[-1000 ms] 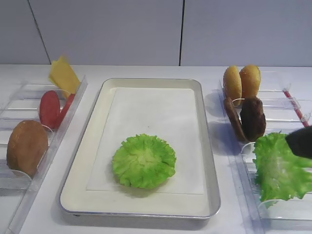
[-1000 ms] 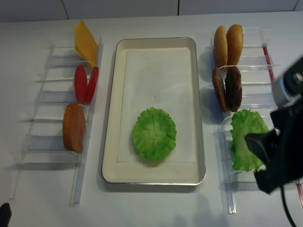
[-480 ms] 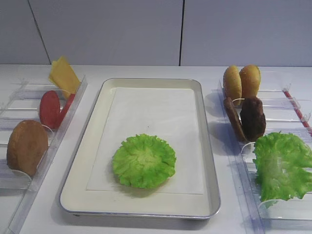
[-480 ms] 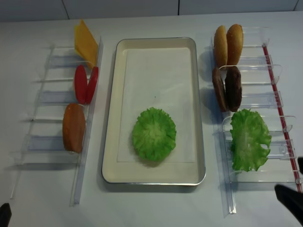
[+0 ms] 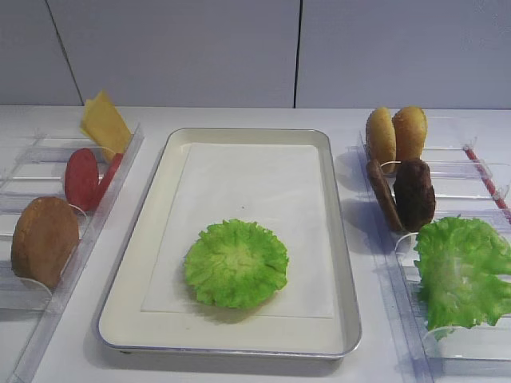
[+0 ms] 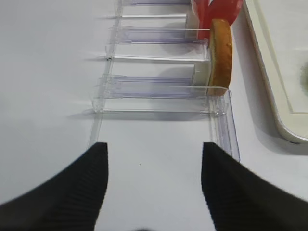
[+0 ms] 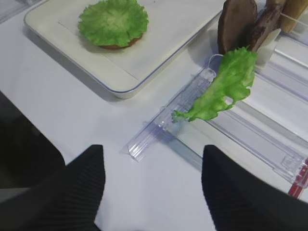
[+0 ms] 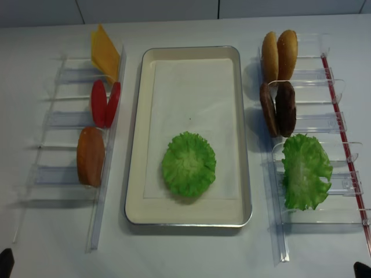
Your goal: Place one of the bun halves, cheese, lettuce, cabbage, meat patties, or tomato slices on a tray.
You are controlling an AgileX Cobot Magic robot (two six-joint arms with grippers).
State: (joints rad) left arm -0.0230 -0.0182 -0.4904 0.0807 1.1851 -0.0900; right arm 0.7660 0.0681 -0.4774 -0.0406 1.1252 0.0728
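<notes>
Below, I see the ruffled round green lettuce (image 5: pixel 236 264) near the silvery rectangular metal tray (image 5: pixel 346 307)'s front rim; both my black grippers, right (image 7: pixel 153 190) and left (image 6: pixel 154 185), hover spread and empty.

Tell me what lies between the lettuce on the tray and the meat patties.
In the realsense high view: only tray liner, rim and bare table between lettuce and meat patties.

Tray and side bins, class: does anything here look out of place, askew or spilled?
Nothing is spilled. The lettuce lies on a bun half on the tray. The one untidy item is the loose green leaf in the right bin: it sprawls over its dividers, while the buns, patties and tomatoes stand upright.
</notes>
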